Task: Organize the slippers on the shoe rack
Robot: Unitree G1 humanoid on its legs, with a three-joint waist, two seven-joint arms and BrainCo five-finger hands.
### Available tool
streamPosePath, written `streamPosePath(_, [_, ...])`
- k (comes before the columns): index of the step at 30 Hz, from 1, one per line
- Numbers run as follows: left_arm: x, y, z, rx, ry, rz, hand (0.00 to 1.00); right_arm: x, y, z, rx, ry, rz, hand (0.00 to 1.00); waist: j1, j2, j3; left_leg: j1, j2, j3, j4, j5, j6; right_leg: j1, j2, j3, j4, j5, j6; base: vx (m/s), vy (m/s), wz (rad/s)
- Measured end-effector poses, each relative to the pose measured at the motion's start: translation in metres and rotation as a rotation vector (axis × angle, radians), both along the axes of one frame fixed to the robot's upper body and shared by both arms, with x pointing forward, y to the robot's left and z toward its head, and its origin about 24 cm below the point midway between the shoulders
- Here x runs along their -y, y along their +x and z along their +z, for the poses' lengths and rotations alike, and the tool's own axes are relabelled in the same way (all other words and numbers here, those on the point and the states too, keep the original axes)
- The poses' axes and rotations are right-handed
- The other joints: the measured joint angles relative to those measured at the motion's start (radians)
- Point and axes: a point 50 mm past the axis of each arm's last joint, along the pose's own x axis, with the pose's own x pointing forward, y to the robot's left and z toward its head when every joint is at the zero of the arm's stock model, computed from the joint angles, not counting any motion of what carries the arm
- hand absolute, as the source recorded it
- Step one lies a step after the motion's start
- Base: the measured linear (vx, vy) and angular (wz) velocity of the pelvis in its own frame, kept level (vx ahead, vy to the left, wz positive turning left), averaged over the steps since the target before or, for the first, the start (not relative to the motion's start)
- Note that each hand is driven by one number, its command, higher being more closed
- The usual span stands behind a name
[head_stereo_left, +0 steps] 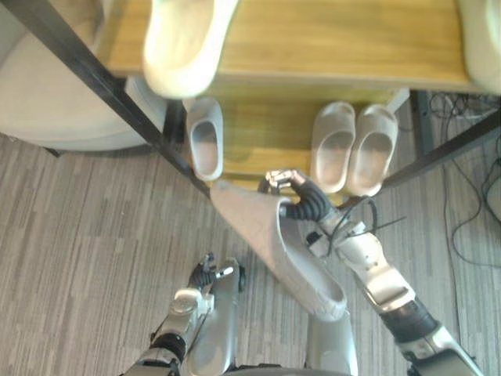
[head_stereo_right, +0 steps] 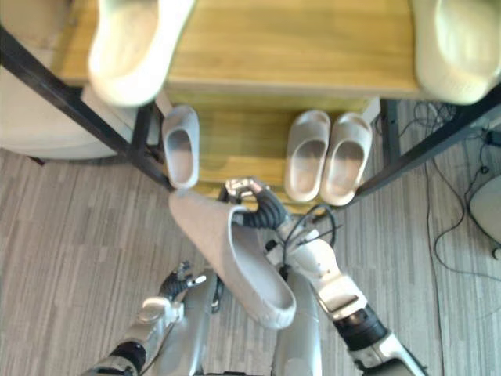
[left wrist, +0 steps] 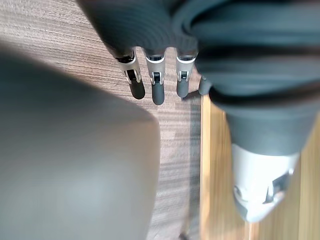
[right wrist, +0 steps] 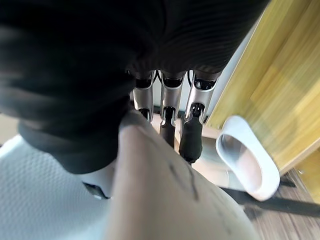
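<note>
My right hand is shut on the rim of a pale grey slipper, which hangs tilted, opening up, just in front of the shoe rack's lower shelf. In the right wrist view my fingers lie over this slipper. One matching slipper stands alone on the lower shelf's left side, and a cream pair stands on its right. A cream slipper overhangs the top shelf on the left, and another sits at its right end. My left hand hangs open and empty, low by my side.
Black frame bars slant down both sides of the rack. A pale rounded seat stands to the left. Cables lie on the grey plank floor at the right.
</note>
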Motion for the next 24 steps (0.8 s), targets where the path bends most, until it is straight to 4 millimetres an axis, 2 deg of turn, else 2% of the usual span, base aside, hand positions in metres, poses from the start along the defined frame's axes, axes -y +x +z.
streamPosePath(1, [0.006,0.002,0.005,0.04,-0.036,-0.011,0.0,0.004,0.002,0.004,0.03,0.008,-0.046,1.0,0.018,0.012,0.003,-0.035,-0.001,-0.007,0.045,-0.017,-0.002,-0.033,-0.003,-0.002,0.046,-0.018,-0.001,-0.12,-0.031,0.09])
streamPosePath(4, [0.012,0.003,0.015,0.111,-0.079,0.013,0.0,0.011,0.012,0.013,0.096,0.01,-0.15,1.0,0.058,0.022,0.004,-0.111,-0.004,-0.017,0.118,-0.042,-0.01,-0.1,-0.009,-0.001,0.124,-0.051,-0.002,-0.09,-0.031,0.08])
streamPosePath(7, [0.013,0.002,0.024,0.177,-0.105,0.038,0.0,0.016,0.021,0.028,0.177,0.032,-0.253,1.0,0.078,0.027,0.001,-0.176,-0.006,-0.032,0.153,-0.048,-0.019,-0.16,-0.015,-0.009,0.168,-0.065,-0.008,-0.06,-0.033,0.13])
streamPosePath(9, [0.005,0.013,0.03,0.195,-0.096,0.128,0.0,0.017,0.027,0.04,0.231,0.034,-0.296,1.0,0.075,0.017,0.004,-0.226,0.002,-0.034,0.166,-0.042,-0.026,-0.204,-0.026,-0.021,0.193,-0.074,-0.011,-0.03,-0.06,0.27])
streamPosePath(11, [-0.012,0.024,0.036,0.194,-0.038,0.175,0.0,0.021,0.036,0.054,0.281,0.038,-0.358,1.0,0.079,-0.017,0.021,-0.278,0.012,-0.039,0.203,-0.034,-0.045,-0.258,-0.031,-0.03,0.243,-0.091,-0.025,-0.03,-0.086,0.2])
streamPosePath(12, [-0.018,0.024,0.033,0.164,-0.01,0.185,0.0,0.025,0.041,0.061,0.299,0.047,-0.399,1.0,0.081,-0.03,0.029,-0.303,0.012,-0.045,0.222,-0.034,-0.052,-0.281,-0.033,-0.034,0.266,-0.099,-0.029,-0.02,-0.045,0.13])
streamPosePath(14, [-0.024,0.018,0.023,0.093,0.017,0.2,0.0,0.037,0.049,0.07,0.312,0.073,-0.488,1.0,0.081,-0.032,0.03,-0.345,0.011,-0.054,0.253,-0.036,-0.055,-0.312,-0.038,-0.045,0.295,-0.109,-0.036,0.0,-0.027,0.16])
streamPosePath(17, [-0.025,0.009,0.014,0.043,0.024,0.219,0.0,0.051,0.062,0.083,0.328,0.097,-0.612,1.0,0.103,-0.037,0.033,-0.359,0.011,-0.056,0.258,-0.035,-0.057,-0.325,-0.043,-0.049,0.307,-0.121,-0.037,0.0,-0.018,0.07])
streamPosePath(24, [-0.024,0.006,0.012,0.037,0.029,0.233,0.0,0.063,0.078,0.107,0.369,0.104,-0.717,1.0,0.113,-0.038,0.03,-0.395,0.013,-0.062,0.252,-0.033,-0.06,-0.358,-0.048,-0.06,0.313,-0.122,-0.039,-0.01,-0.009,0.03])
